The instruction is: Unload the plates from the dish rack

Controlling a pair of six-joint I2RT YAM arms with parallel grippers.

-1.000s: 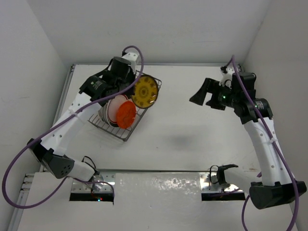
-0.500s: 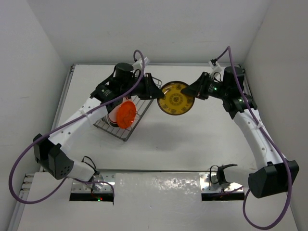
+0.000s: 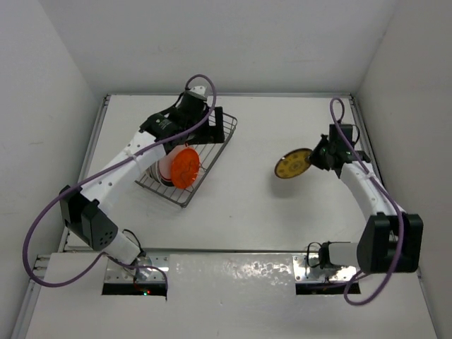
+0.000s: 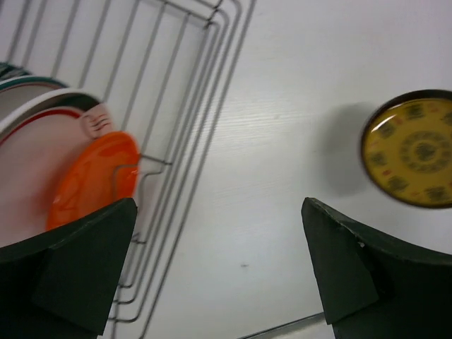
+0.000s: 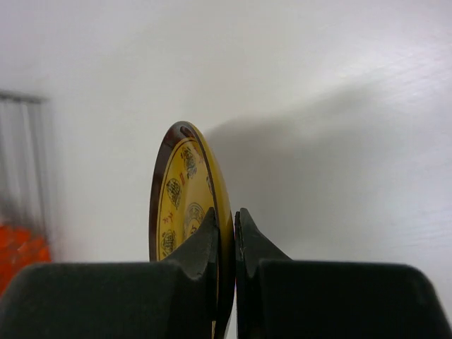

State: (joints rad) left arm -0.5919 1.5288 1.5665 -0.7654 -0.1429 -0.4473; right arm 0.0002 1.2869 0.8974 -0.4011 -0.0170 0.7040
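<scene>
Unloading is partway through. The small yellow-gold patterned round plate (image 3: pixel 293 164) is out of the dark wire dish rack (image 3: pixel 220 138) and held tilted above the white counter (image 3: pixel 247 205) on the right. The right gripper (image 5: pixel 234 224) pinches its rim, jaws pressed together on it. The next move probably calls for lowering it flat and letting go. The left gripper (image 4: pixel 219 208) is spread wide and holds nothing, above the small orange plate (image 3: pixel 186 167) and white plates (image 3: pixel 162 159) standing in the rack.

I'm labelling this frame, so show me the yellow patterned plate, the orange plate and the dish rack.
yellow patterned plate (image 3: pixel 294 164), top view, centre of its face.
orange plate (image 3: pixel 186 168), top view, centre of its face.
dish rack (image 3: pixel 214 138), top view, bare wire floor at its far end.
</scene>
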